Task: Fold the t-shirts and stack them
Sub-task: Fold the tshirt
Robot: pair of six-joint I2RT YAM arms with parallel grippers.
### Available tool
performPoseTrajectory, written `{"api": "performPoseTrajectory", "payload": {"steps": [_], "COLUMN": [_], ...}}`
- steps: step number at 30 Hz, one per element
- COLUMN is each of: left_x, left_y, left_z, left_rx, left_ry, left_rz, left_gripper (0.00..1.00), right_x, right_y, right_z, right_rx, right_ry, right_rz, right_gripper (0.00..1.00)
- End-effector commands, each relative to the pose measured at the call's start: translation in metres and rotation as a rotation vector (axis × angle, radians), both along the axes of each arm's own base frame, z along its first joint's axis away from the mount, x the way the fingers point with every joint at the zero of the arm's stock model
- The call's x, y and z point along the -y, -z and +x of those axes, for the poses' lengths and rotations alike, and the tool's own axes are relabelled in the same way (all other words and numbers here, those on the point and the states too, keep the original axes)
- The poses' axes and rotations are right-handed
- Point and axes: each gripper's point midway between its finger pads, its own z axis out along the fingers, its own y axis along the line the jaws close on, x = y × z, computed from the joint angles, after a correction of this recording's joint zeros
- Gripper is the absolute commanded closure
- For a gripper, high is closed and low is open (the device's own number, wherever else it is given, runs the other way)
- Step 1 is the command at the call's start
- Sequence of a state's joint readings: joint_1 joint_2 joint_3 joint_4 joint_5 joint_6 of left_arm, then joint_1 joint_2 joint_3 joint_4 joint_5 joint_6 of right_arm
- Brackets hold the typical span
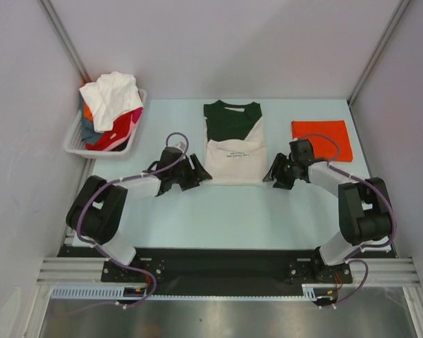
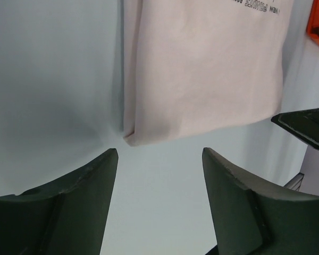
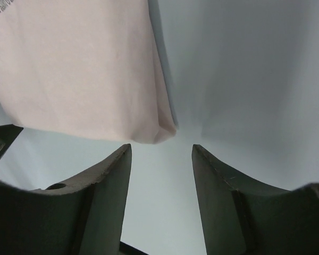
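Cream-and-green t-shirt (image 1: pixel 234 149), partly folded, lies flat at mid-table. A folded orange-red t-shirt (image 1: pixel 322 139) lies to its right, and loose shirts (image 1: pixel 113 104) are heaped in the white basket (image 1: pixel 75 146). Left gripper (image 2: pixel 159 175) and right gripper (image 3: pixel 161 170), fingers apart and empty, flank its near corners, seemingly just short of the hem.

A white slotted basket (image 1: pixel 72 138) sits at the pale table's (image 1: pixel 233 215) far-left corner.

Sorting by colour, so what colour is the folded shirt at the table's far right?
The folded shirt is plain orange-red, clearest in the top view.
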State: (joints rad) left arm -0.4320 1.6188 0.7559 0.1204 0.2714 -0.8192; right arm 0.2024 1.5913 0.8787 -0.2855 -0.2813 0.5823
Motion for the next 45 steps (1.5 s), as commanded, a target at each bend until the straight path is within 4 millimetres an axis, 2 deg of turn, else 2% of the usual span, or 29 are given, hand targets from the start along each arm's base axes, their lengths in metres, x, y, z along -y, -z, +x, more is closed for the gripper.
{"api": "performPoseTrajectory", "payload": {"steps": [1, 6, 11, 17, 21, 22, 27, 29, 30, 33, 36, 39, 40, 42, 44, 45], "left_x": [0.001, 0.001, -0.002, -0.006, -0.005, -0.004, -0.004, -0.002, -0.002, -0.002, -0.008, -0.009, -0.007, -0.006, 0.0, -0.001], "left_y": [0.001, 0.013, 0.026, 0.028, 0.036, 0.034, 0.042, 0.042, 0.041, 0.031, 0.027, 0.014, 0.003, -0.005, -0.032, -0.037], "left_z": [0.006, 0.006, -0.001, -0.001, -0.001, 0.0, -0.001, 0.0, 0.002, 0.004, 0.003, 0.006, 0.01, 0.011, 0.02, 0.02], "left_rx": [0.039, 0.02, -0.013, -0.009, -0.025, -0.016, -0.027, -0.017, -0.008, 0.031, 0.046, 0.07, 0.093, 0.097, 0.147, 0.141], "left_ry": [-0.005, -0.012, -0.034, -0.069, -0.081, -0.083, -0.097, -0.096, -0.102, -0.114, -0.127, -0.125, -0.122, -0.11, -0.094, -0.088], "left_rz": [0.011, 0.013, 0.01, 0.004, -0.003, -0.01, -0.022, -0.029, -0.031, -0.037, -0.015, -0.008, -0.02, -0.01, -0.03, -0.022], "left_gripper": [0.3, 0.35, 0.4, 0.45, 0.53, 0.56, 0.64, 0.72, 0.8, 1.0, 1.0, 1.0, 1.0, 1.0, 1.0, 1.0], "right_x": [-0.01, -0.01, -0.008, -0.002, -0.005, -0.006, -0.006, -0.006, -0.007, -0.006, -0.003, -0.003, -0.002, -0.004, -0.006, -0.007], "right_y": [-0.003, 0.012, 0.018, 0.027, 0.029, 0.028, 0.027, 0.026, 0.025, 0.018, 0.008, -0.006, -0.012, -0.025, -0.047, -0.056], "right_z": [0.004, 0.007, 0.008, 0.004, 0.005, 0.007, 0.008, 0.01, 0.009, 0.01, 0.01, 0.013, 0.013, 0.017, 0.026, 0.029], "right_rx": [0.047, 0.021, 0.007, -0.004, 0.001, 0.011, 0.022, 0.031, 0.035, 0.054, 0.074, 0.095, 0.104, 0.114, 0.153, 0.168], "right_ry": [-0.037, -0.022, -0.003, 0.028, 0.039, 0.039, 0.05, 0.048, 0.045, 0.046, 0.052, 0.051, 0.05, 0.041, 0.036, 0.027], "right_rz": [0.027, 0.022, 0.016, 0.024, 0.049, 0.055, 0.064, 0.065, 0.065, 0.067, 0.07, 0.093, 0.1, 0.117, 0.124, 0.129], "right_gripper": [0.46, 0.49, 0.55, 0.6, 0.68, 0.73, 0.81, 0.93, 1.0, 1.0, 1.0, 1.0, 1.0, 1.0, 1.0, 1.0]}}
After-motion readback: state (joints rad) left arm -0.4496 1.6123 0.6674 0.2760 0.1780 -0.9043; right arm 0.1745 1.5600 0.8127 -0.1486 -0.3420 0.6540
